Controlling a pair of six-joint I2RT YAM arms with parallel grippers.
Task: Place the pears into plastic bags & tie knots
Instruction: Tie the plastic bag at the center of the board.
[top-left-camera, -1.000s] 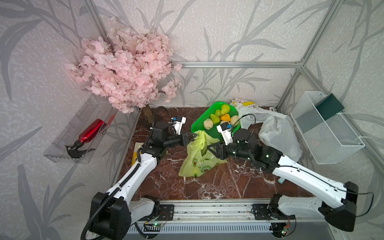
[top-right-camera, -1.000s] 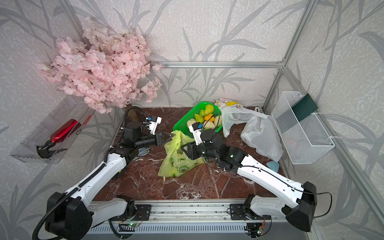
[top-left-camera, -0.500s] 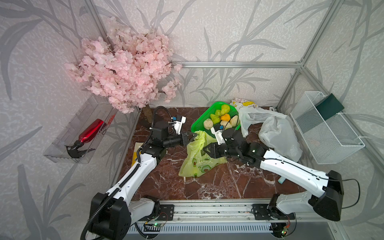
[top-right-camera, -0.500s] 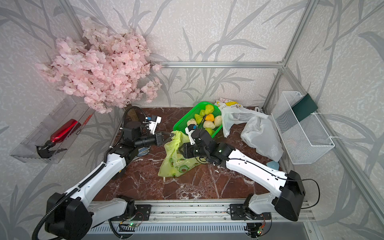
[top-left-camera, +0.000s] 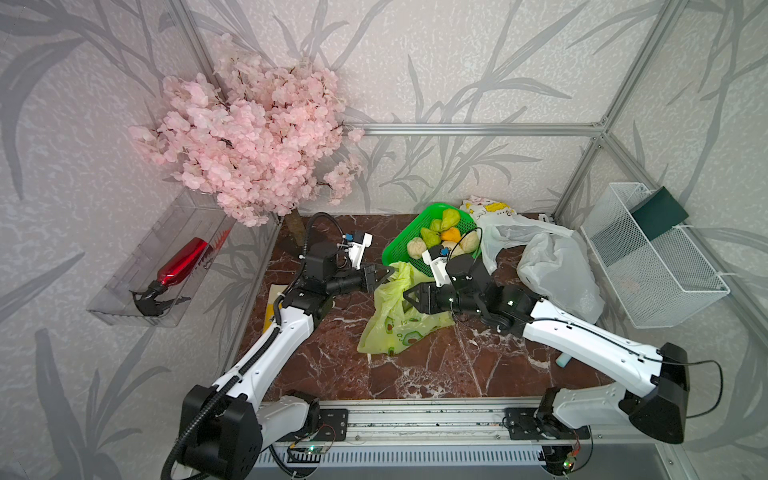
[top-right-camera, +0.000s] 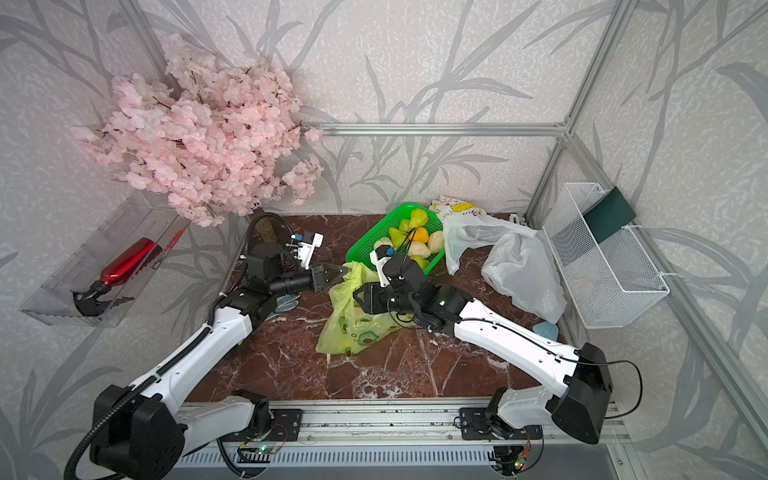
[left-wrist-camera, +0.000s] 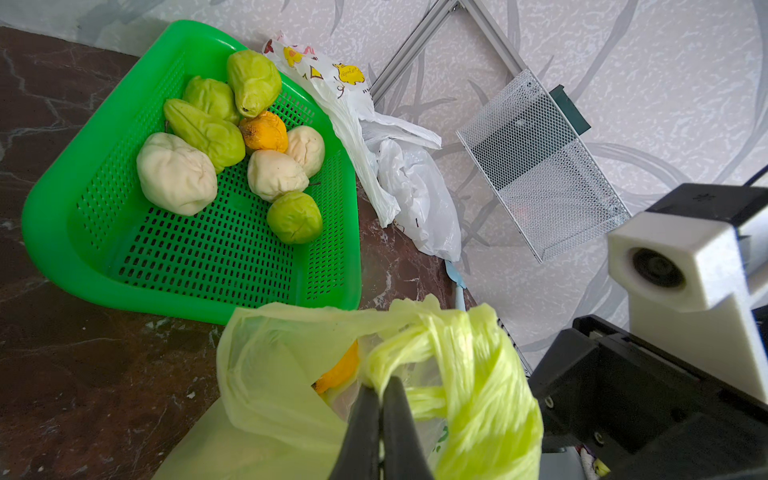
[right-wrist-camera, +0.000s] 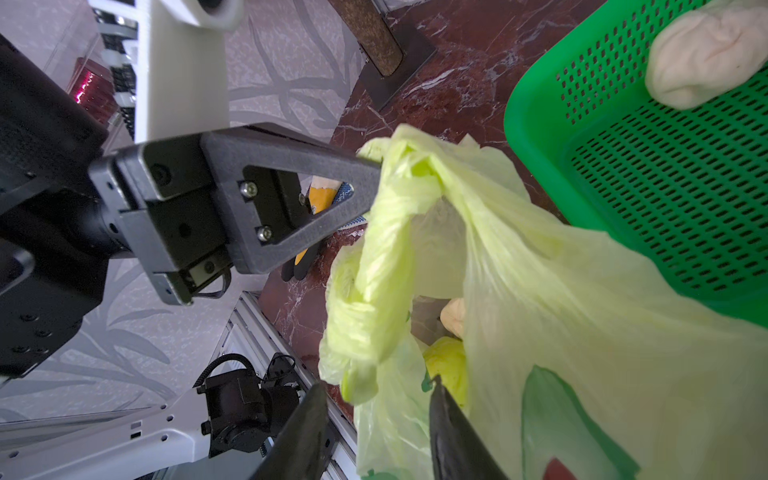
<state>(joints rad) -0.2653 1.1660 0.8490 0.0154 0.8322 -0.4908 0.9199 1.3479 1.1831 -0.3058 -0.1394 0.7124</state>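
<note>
The left gripper (left-wrist-camera: 380, 388) was seen clamped on the twisted handle (left-wrist-camera: 419, 345) of the yellow-green bag (left-wrist-camera: 282, 374), its jaws pressed together on a thin rope of film. From that grip a loose twisted length (right-wrist-camera: 365, 291) hung down toward the right gripper (right-wrist-camera: 376, 401), whose jaws were parted. The dangling end sat just ahead of that gripper's fingertips, and contact could not be made out. Below both grippers the bag was slumped on the marble table (top-left-camera: 415, 374), with its mouth drawn up and partly open. Pears (right-wrist-camera: 446, 365) were glimpsed inside. Beyond the bag, more pears (left-wrist-camera: 178, 174) lay in the green basket (left-wrist-camera: 62, 232). White bags (top-left-camera: 557, 270) were crumpled further off, past the right gripper.

The film was judged very light, limp and slippery, so a flat wall would be expected to slide out or stretch. A hold was judged best taken on the roped, bunched part of a handle. The fruit inside was judged heavy enough to anchor the bag while the handles were drawn. The basket pears looked soft and wrinkled, so they were judged best gripped across the wide belly.
</note>
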